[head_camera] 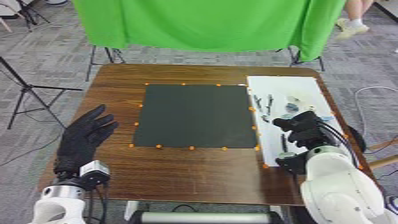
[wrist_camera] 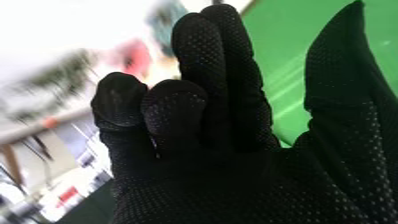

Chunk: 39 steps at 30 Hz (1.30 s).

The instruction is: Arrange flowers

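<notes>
- Table: centre of the head view, bearing mat and sheet.
- Mat: on the table, towards its middle.
- Sheet: on the table, right of the mat and just beside it; extends farther back and farther forward than the mat.
- Markers: spaced around the mat's border.
- Slim items: on the sheet, towards its left edge.
- Small cluster: on the sheet, right of the slim items; contents too blurred to name.
- Cloth: hanging behind the table.
- Tripod: on the floor, left of the table.
- Bar: before the table's near edge.
</notes>
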Motion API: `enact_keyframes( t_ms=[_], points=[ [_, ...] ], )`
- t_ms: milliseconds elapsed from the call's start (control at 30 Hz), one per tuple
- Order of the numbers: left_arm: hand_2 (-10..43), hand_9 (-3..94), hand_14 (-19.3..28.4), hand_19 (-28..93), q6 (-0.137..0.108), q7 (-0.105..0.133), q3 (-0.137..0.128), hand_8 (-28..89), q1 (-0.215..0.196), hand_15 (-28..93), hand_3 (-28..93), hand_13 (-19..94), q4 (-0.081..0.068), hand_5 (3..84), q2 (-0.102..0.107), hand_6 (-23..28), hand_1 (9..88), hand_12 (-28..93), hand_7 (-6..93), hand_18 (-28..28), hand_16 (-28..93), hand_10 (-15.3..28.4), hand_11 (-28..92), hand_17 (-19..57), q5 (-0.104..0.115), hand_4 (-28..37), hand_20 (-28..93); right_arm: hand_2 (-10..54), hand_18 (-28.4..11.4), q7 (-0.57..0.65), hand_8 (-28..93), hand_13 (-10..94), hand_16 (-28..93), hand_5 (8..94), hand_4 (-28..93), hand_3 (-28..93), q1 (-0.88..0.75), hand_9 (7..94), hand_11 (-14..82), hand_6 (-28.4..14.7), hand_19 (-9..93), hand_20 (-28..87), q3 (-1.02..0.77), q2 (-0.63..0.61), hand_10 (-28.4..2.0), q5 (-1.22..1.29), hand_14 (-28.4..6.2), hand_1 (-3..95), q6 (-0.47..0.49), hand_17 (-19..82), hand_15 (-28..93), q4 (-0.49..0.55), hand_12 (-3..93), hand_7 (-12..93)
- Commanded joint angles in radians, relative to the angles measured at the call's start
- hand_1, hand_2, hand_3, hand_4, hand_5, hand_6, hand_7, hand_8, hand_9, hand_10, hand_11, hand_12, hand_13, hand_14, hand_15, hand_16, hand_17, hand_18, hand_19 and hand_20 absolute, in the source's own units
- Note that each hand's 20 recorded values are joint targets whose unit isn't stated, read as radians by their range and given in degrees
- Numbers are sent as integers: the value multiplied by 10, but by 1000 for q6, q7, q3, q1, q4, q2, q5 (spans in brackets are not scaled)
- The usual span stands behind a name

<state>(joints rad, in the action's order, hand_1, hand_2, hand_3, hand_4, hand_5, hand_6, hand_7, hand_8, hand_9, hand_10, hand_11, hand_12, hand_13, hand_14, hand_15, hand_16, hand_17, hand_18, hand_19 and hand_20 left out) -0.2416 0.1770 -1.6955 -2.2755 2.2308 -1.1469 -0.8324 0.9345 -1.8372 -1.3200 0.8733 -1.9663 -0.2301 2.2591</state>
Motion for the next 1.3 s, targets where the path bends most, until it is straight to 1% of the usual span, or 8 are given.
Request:
enact_keyframes(
  t_ms=[33, 133, 367, 500, 633, 800, 1067, 1300],
  points=[
    [43, 380, 263, 566, -4, 4, 1, -102, -15, 521, 823, 279, 3, 404, 0, 104, 245, 102, 157, 231, -89, 199, 288, -88, 4, -212, 23, -48, -213, 67, -182, 688, 164, 670, -262, 813, 0, 693, 589, -44, 932, 696, 27, -29, -168, -116, -135, 292, -17, 426, 895, 7, 200, 366],
    [43, 380, 263, 566, -11, 11, -5, -102, -26, 522, 823, 279, 5, 405, -1, 105, 245, 102, 157, 231, -89, 199, 288, -88, 7, -212, 23, -58, -215, 105, -182, 689, 165, 668, -260, 815, -2, 693, 591, -45, 932, 695, 29, -35, -167, -153, -136, 301, 69, 427, 894, 6, 201, 367],
    [43, 382, 263, 568, -16, 15, -4, -102, -27, 522, 823, 279, 4, 405, 2, 105, 245, 102, 157, 231, -89, 200, 293, -88, 10, -212, 23, -75, -220, 146, -180, 693, 164, 661, -259, 811, -12, 688, 594, -46, 932, 690, 41, -30, -165, -184, -133, 316, 150, 430, 895, 2, 203, 368],
    [42, 384, 263, 568, -12, 8, 0, -103, -19, 522, 824, 280, 3, 406, 1, 105, 246, 102, 159, 231, -89, 200, 294, -87, 6, -213, 23, -79, -220, 177, -178, 693, 164, 656, -260, 809, 3, 683, 593, -47, 932, 687, 60, -29, -167, -183, -132, 318, 164, 431, 895, -8, 203, 368],
    [43, 383, 263, 569, -22, 22, 3, -103, -13, 523, 825, 280, 2, 406, 10, 105, 245, 102, 160, 231, -89, 200, 295, -88, 18, -212, 22, -89, -222, 211, -177, 693, 163, 654, -263, 809, 13, 681, 591, -49, 932, 685, 67, -21, -171, -181, -132, 319, 186, 432, 895, -19, 201, 366],
    [43, 384, 264, 570, -21, 21, 1, -103, -16, 524, 824, 280, 3, 409, 8, 107, 245, 102, 161, 231, -89, 201, 296, -87, 16, -212, 22, -92, -225, 237, -175, 695, 160, 658, -263, 810, 23, 681, 589, -52, 932, 676, 82, -20, -176, -193, -133, 323, 242, 436, 894, -36, 201, 362],
    [43, 384, 263, 570, -26, 20, 6, -103, -12, 524, 824, 280, 3, 409, 12, 107, 245, 102, 160, 231, -90, 201, 298, -87, 16, -213, 22, -92, -230, 258, -171, 696, 158, 658, -262, 808, 35, 679, 586, -53, 932, 670, 121, -36, -179, -226, -134, 329, 256, 435, 893, -58, 200, 361],
    [43, 384, 263, 571, -19, 22, 5, -103, -12, 524, 825, 280, 1, 410, 10, 108, 245, 101, 159, 231, -90, 201, 299, -87, 15, -213, 22, -93, -232, 280, -170, 697, 157, 661, -261, 810, 56, 680, 585, -54, 932, 668, 153, -46, -180, -270, -133, 336, 293, 437, 893, -80, 200, 362]
  ],
)
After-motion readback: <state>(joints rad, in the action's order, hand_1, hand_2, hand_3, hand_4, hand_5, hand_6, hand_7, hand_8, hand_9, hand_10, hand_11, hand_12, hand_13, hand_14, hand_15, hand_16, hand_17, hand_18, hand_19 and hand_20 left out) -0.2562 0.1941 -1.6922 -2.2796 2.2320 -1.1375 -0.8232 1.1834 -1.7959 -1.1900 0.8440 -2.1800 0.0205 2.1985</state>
